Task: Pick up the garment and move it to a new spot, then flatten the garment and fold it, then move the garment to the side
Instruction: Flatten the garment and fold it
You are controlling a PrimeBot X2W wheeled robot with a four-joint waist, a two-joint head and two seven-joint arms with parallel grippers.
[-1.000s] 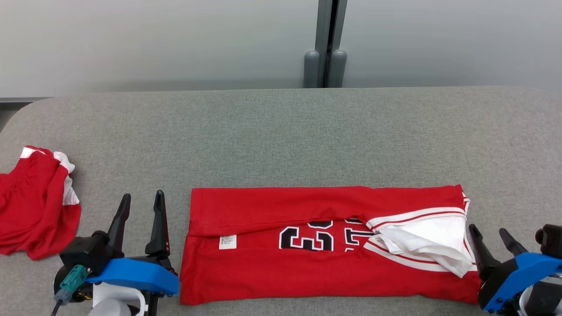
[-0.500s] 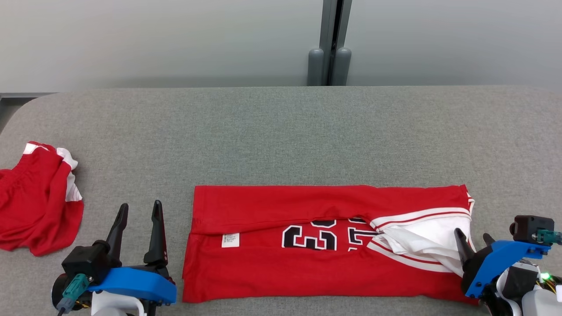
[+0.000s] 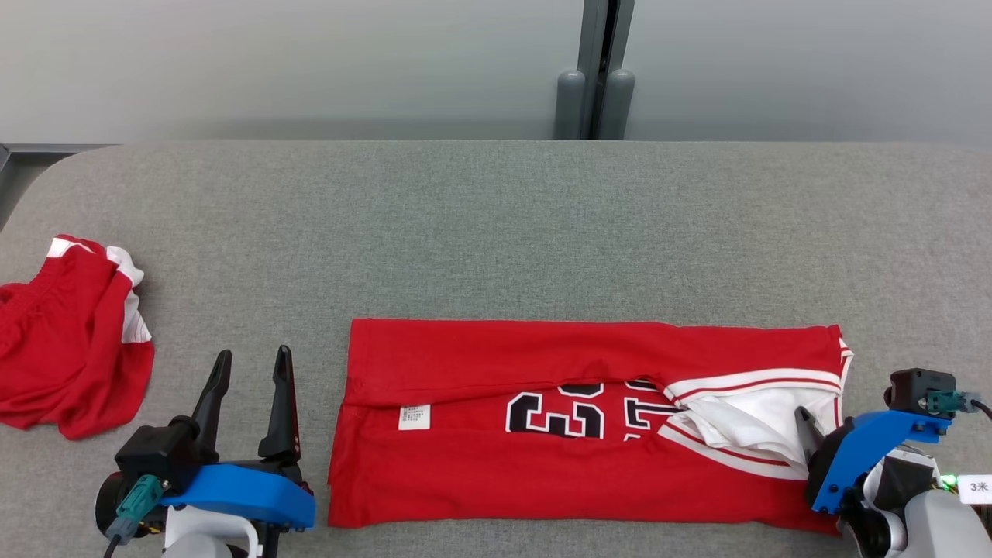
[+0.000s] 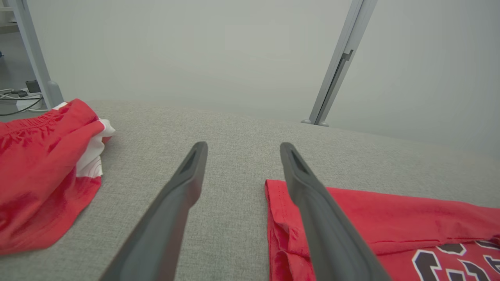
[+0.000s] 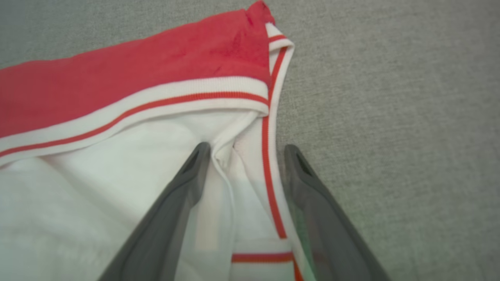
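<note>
We see red shorts [image 3: 70, 341] at 9 o'clock, cut by frame edge. Left gripper [image 3: 254, 351] points to 12, jaws wide, empty, just beside jersey [image 3: 496, 473]. Jersey lies folded at 6 o'clock on grey table [image 3: 496, 225], number half hidden under fold. Right gripper [image 5: 247, 147] at 3 o'clock tilts down, jaws spread astride jersey's right end, not clamped. A second ago it stood clear of cloth.

**Red jersey: folded lengthwise, lying flat**

The red jersey [image 3: 504, 473] lies flat on the 6 o'clock side of the grey table [image 3: 496, 225], long axis running 9 to 3 o'clock. Its 12 o'clock long edge is folded over toward 6 o'clock, half covering the black, white-edged numerals [image 3: 554, 415]. A white label [image 3: 414, 416] sits near the 9 o'clock end. At the 3 o'clock end, striped trim [image 3: 752, 381] and white inner fabric [image 3: 744, 422] lie rumpled.
</note>
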